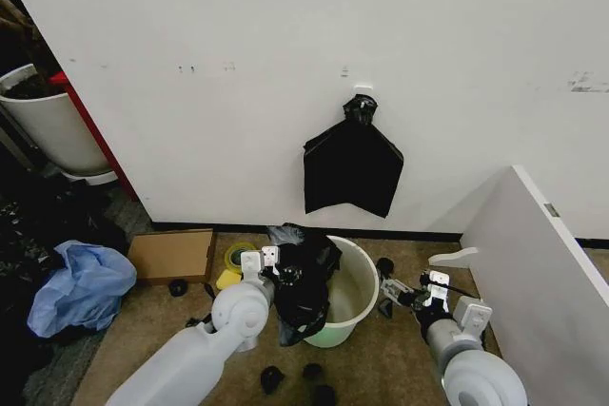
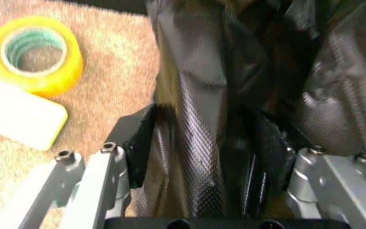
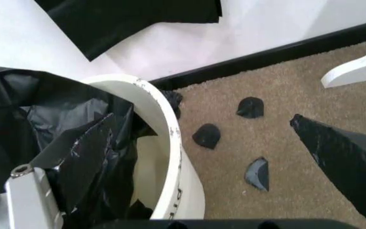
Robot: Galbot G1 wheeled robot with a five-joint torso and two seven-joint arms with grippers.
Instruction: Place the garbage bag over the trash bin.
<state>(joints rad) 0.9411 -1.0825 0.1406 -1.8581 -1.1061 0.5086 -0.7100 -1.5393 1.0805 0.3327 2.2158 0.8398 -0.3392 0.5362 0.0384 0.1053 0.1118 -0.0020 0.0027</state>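
Observation:
The trash bin (image 1: pixel 354 284), a small white round bucket, stands on the carpet by the wall. The garbage bag (image 1: pixel 306 284), black and wrinkly, hangs over the bin's left rim and partly inside it. My left gripper (image 1: pixel 278 271) is at that left rim, closing on a bunched fold of the garbage bag (image 2: pixel 202 119) that runs between its black fingers (image 2: pixel 138 148). My right gripper (image 1: pixel 407 294) waits open just right of the bin, holding nothing. From its wrist, the trash bin (image 3: pixel 170 143) and the garbage bag (image 3: pixel 55 114) lie close ahead.
A knotted black bag bundle (image 1: pixel 352 166) hangs on the wall above. A cardboard box (image 1: pixel 171 254), yellow tape roll (image 2: pixel 35 55) and pale yellow block (image 2: pixel 21 114) lie left of the bin. Small black pieces (image 3: pixel 207 136) dot the carpet. A white panel (image 1: pixel 542 273) stands right.

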